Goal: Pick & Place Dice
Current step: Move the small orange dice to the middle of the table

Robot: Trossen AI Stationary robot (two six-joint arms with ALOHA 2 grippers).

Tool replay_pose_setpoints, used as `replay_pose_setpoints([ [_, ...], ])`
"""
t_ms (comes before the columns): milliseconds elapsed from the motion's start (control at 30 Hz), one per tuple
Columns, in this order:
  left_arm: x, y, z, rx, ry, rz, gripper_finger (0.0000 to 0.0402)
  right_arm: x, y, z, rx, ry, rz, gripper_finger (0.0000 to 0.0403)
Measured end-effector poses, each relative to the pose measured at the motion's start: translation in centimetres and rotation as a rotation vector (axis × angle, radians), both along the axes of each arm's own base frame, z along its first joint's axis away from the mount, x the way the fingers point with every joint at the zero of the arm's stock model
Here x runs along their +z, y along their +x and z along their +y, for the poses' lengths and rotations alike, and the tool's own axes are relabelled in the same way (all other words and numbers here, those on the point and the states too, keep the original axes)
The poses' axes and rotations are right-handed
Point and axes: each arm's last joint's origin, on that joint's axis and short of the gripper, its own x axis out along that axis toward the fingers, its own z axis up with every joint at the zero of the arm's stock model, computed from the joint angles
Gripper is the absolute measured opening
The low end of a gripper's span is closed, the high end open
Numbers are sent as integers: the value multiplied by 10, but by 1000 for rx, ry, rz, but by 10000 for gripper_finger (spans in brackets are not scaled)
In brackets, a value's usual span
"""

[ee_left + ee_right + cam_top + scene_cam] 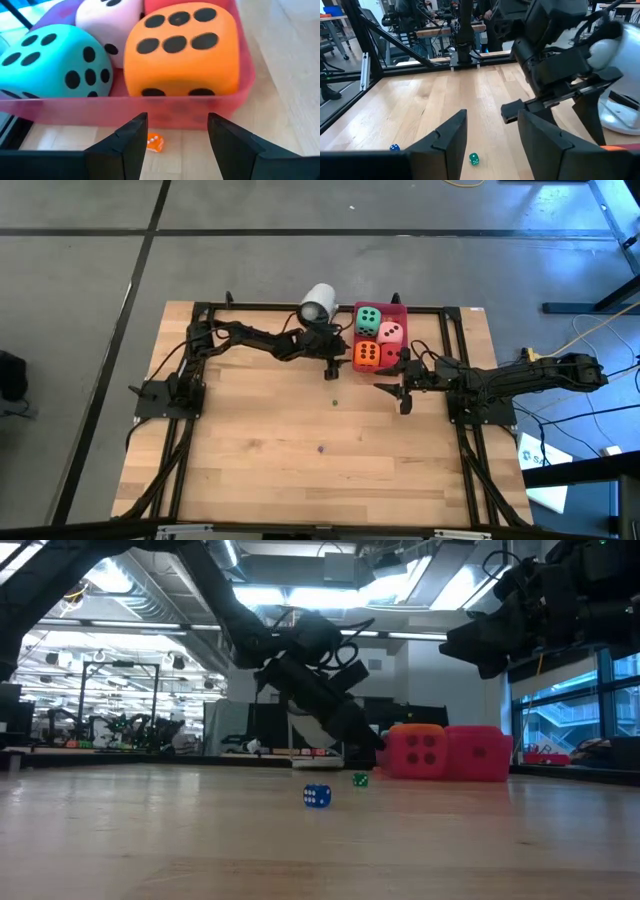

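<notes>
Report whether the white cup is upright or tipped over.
Not tipped over: the white cup is held tilted on a stand beside the red tray, its dark mouth facing the table's middle.

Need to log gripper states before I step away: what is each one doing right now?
Left gripper: open, empty, just above a tiny orange die beside the red tray.
Right gripper: open, empty, over the table.
</notes>
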Motion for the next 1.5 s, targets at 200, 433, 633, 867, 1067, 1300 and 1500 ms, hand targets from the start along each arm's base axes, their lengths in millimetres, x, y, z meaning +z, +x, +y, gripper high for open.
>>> replay_pose_setpoints([
  [200,4,5,0,-7,-19,24,201,0,0,0,-2,0,0,176],
  [433,5,9,-11,-87,-101,-4,201,0,0,0,-2,0,1,176],
  [633,3,9,-21,-114,-123,49,199,-1,0,0,-2,0,8,176],
  [867,22,-4,-52,-187,-141,216,135,-2,0,0,-19,42,21,176],
  [1067,41,-24,-72,-312,-246,274,71,5,7,-2,-53,48,44,176],
  [1300,54,-64,-81,-342,-291,209,34,37,53,-11,-124,-142,377,176],
  [1500,60,-111,-94,-450,-318,2,26,55,97,-40,-142,-249,698,175],
])
